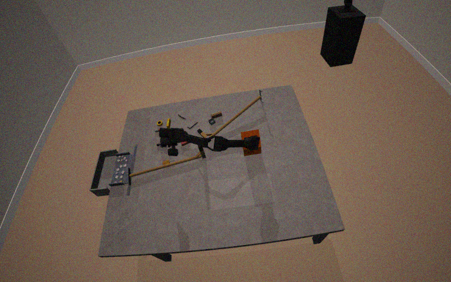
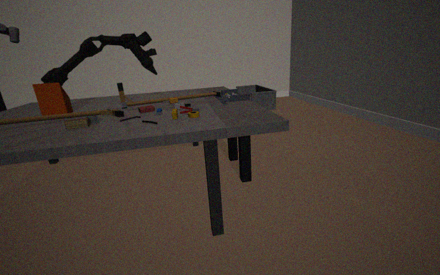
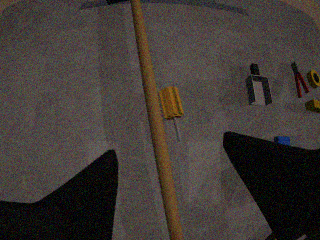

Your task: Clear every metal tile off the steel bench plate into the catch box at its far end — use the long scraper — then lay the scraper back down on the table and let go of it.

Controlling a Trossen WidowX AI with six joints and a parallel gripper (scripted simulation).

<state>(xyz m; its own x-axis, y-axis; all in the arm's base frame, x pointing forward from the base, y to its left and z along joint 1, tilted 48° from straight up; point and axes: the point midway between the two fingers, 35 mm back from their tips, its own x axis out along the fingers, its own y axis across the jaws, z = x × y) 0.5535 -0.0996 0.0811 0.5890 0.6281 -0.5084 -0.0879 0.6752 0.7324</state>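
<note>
My gripper (image 1: 158, 137) (image 2: 156, 74) (image 3: 172, 148) is open and empty, high above the table. Below it, a long wooden handle (image 1: 162, 168) (image 2: 181, 97) (image 3: 155, 115) runs between the fingertips as seen in the wrist view. This scraper has its dark head at the near end of the steel plate (image 1: 125, 180) (image 2: 240, 97) and an upright, dark-topped grip (image 1: 202, 152) (image 2: 120, 87) at its other end. Several pale metal tiles (image 1: 121, 165) lie spread on the plate. The catch box (image 1: 98, 173) (image 2: 266, 98) adjoins the plate's far end.
A second long-handled tool (image 1: 236, 116) (image 2: 58, 116) lies toward the arm's base side. A yellow-handled screwdriver (image 1: 165, 162) (image 2: 173, 99) (image 3: 171, 102) lies beside the scraper handle. Yellow tape (image 1: 159, 123) (image 2: 193, 114), red pliers (image 3: 298, 84) and a blue piece (image 2: 159, 110) (image 3: 282, 140) are nearby.
</note>
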